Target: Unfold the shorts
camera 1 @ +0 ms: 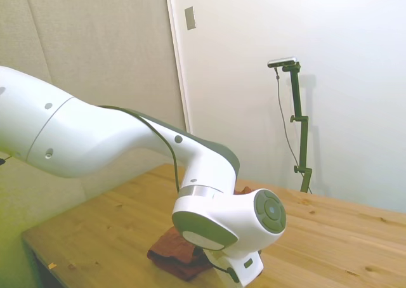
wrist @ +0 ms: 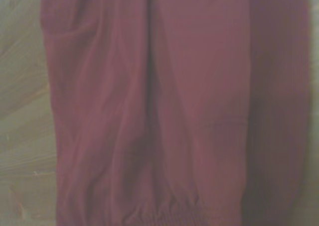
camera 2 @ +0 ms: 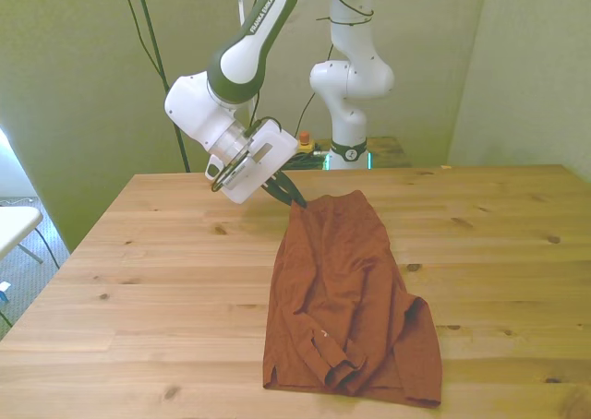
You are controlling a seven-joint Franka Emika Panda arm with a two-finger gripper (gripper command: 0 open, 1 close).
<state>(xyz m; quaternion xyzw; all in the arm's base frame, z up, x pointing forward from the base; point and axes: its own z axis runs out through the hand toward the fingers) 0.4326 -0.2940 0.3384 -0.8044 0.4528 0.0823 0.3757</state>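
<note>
Front view: we note the gripper point(camera 2: 294, 197) at the far corner of the shorts point(camera 2: 346, 299), fingers apparently pinching cloth, garment's long axis running from there toward the near bench point(camera 2: 166, 281) edge, still folded lengthwise.

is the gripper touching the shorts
Touching: in the front view the gripper tips meet the far corner of the shorts, which lie on the table.
</note>
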